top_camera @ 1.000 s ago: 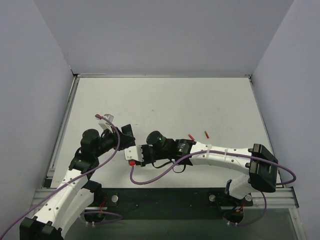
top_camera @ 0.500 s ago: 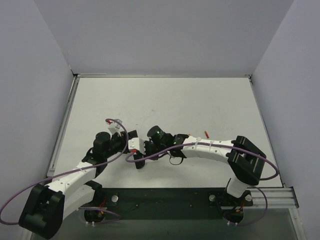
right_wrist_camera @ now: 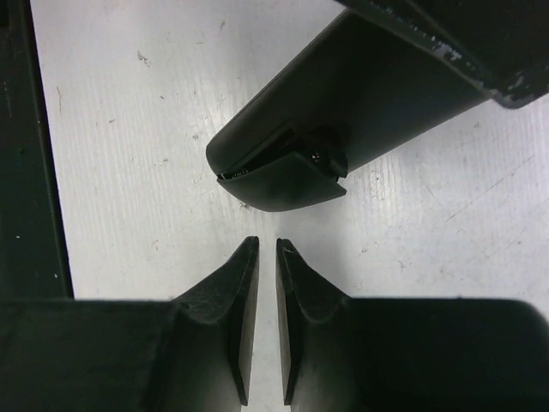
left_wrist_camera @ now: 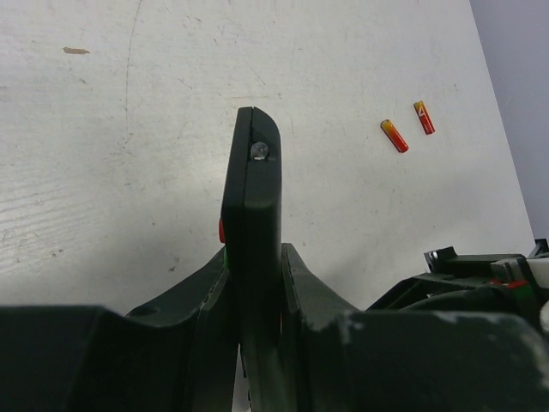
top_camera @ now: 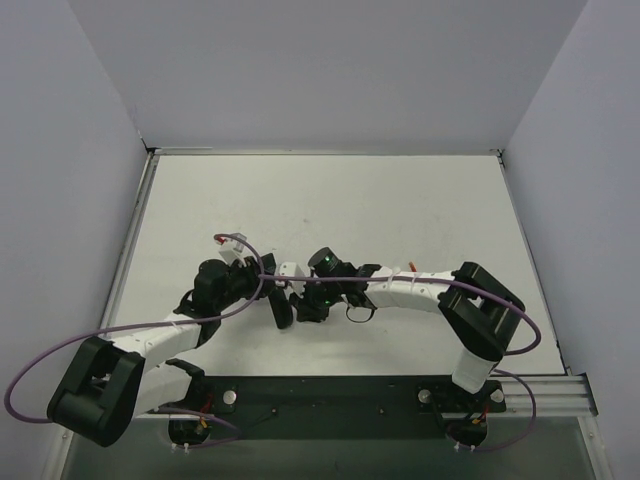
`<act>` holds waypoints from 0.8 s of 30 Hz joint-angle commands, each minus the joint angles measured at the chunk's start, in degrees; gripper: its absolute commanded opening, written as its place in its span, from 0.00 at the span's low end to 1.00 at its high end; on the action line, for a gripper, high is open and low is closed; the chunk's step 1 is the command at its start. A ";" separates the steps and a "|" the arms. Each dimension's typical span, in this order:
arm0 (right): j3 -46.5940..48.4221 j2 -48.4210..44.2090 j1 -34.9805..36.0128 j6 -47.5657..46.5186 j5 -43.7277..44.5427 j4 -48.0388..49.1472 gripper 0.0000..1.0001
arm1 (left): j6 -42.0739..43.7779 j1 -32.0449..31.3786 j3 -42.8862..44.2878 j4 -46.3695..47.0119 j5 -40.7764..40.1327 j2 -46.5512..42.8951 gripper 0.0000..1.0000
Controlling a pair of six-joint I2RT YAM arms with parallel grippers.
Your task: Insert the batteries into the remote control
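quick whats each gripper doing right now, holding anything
Left gripper: closed on the remote control.
Right gripper: closed, holding nothing.

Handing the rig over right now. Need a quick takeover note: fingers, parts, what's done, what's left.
Left gripper: shut on the remote control, gripped on edge.
Right gripper: shut and empty, fingers pointing at the remote's end, not touching it.
Batteries: both loose on the table, side by side, away from the remote.
Done: remote is in hand. The end cover looks ajar, but I can't confirm it.
Left: get the compartment open, pick up each battery, load both.
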 commanded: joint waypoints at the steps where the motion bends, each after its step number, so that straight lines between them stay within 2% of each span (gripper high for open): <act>1: -1.33 -3.80 -1.11 8.52 -2.34 3.92 0.16 | 1.24 -0.48 2.57 4.36 -1.68 1.63 0.00; 2: -1.60 -4.43 -1.72 10.10 -2.34 4.63 0.26 | 1.24 -0.57 2.57 4.36 -1.60 1.80 0.00; 4: -2.74 -6.44 -2.51 16.75 -1.90 7.60 0.36 | 0.98 -0.66 2.31 4.54 -1.60 1.80 0.00; 5: -3.00 -6.98 -3.30 20.71 -1.29 8.58 0.46 | 0.89 -0.66 2.22 4.54 -1.68 1.54 0.00; 7: -3.44 -8.29 -4.09 29.48 -0.67 10.60 0.53 | 0.36 -0.75 1.87 4.54 -1.68 0.49 0.00; 8: -3.62 -8.74 -4.44 32.06 -0.23 11.48 0.60 | 0.19 -0.66 1.78 4.36 -1.95 -0.04 0.00; 9: -3.88 -9.18 -4.53 34.44 0.73 12.27 0.62 | -0.07 -0.75 1.69 4.10 -2.04 -0.56 0.00; 10: -4.49 -9.79 -4.45 39.25 1.70 13.67 0.64 | -0.16 -0.75 1.61 3.93 -2.04 -1.61 0.00; 14: -4.94 -9.18 -4.01 47.63 7.84 14.48 0.69 | -0.95 -0.84 1.34 3.13 -2.82 -3.82 0.00; 24: -2.04 -4.79 -0.58 48.61 11.98 13.51 0.67 | -1.75 -0.84 1.25 2.34 -2.83 -5.75 0.00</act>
